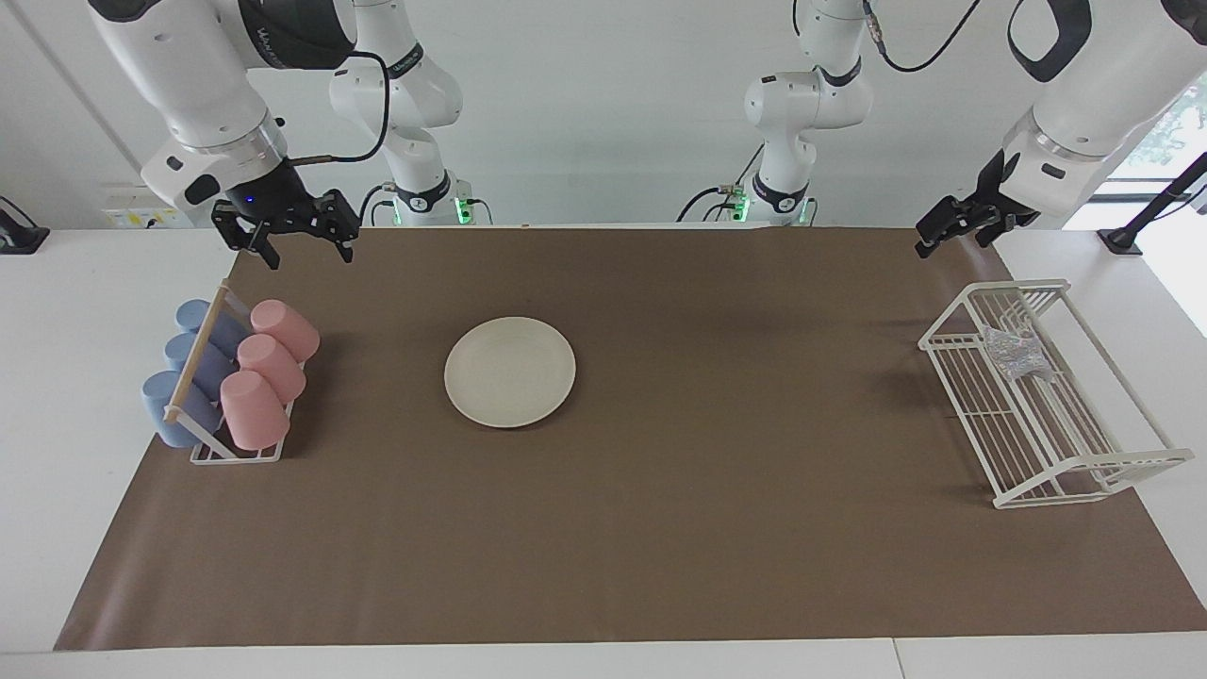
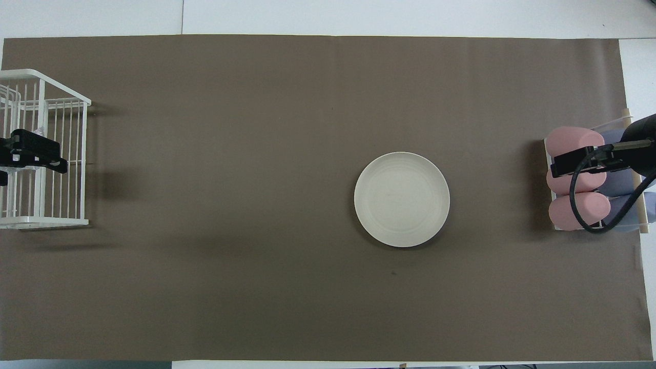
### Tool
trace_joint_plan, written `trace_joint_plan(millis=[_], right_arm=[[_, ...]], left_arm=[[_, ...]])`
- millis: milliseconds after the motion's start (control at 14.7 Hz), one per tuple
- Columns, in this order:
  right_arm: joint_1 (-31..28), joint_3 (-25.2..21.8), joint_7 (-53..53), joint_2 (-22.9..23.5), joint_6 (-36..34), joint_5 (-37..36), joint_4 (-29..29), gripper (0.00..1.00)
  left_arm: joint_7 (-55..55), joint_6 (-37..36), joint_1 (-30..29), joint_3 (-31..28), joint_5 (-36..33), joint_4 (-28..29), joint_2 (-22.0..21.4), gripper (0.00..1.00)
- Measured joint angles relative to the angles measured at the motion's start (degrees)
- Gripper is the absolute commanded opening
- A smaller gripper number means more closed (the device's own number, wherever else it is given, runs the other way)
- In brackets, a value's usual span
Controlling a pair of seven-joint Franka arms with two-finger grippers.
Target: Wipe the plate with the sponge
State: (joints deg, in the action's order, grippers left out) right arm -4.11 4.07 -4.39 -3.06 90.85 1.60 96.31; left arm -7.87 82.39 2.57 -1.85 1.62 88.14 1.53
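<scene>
Sponge (image 1: 1016, 355) in wire rack (image 1: 1113, 471); plate (image 1: 509, 371) on mat (image 1: 660, 528).

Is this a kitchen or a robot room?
Probably a robot lab set up like a kitchen: robot arms over a brown mat, with a plate, a cup rack and a wire dish rack.

One plate (image 1: 509, 372) and one sponge (image 1: 1015, 353) — a single white wire rack (image 1: 1084, 470). Six cups in one cup holder (image 1: 236, 455) — three pink cups (image 1: 266, 372), three blue cups (image 1: 184, 377). Two arms, two grippers.
</scene>
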Motion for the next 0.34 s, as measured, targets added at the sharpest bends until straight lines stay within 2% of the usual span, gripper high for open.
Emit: trace_joint_plan(millis=[341], right_arm=[[0.0,0.0,0.0,0.0,0.0,0.0,0.0,1.00]], left_arm=[[0.0,0.2,0.0,0.0,0.0,-0.4,0.0,1.00]])
